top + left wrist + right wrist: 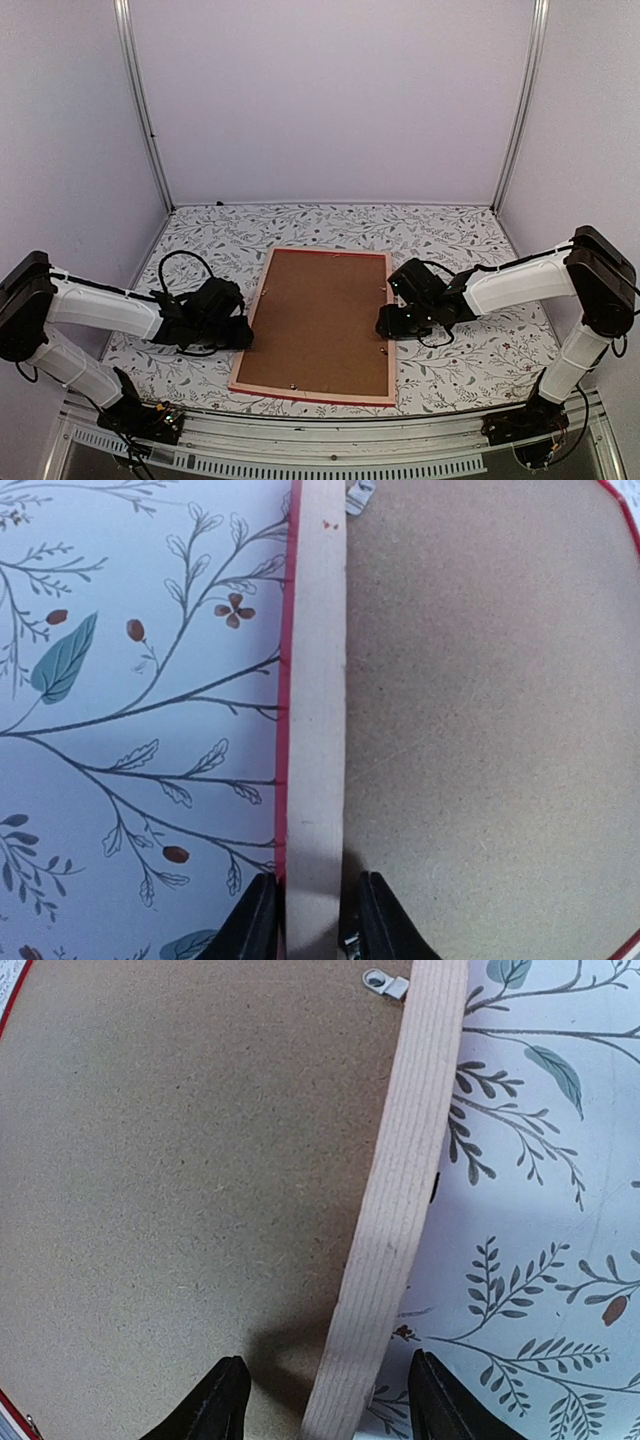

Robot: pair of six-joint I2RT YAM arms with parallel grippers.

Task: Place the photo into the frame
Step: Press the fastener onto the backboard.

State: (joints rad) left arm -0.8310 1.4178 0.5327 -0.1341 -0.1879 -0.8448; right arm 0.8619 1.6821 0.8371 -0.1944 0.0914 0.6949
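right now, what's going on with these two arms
The frame lies face down on the table with a brown backing board in it. The left end effector straddles its left rail closely; the right end effector straddles the right rail, jaws open and clear of it. The photo is not in view.

no text, label, brand or number can be read anywhere.
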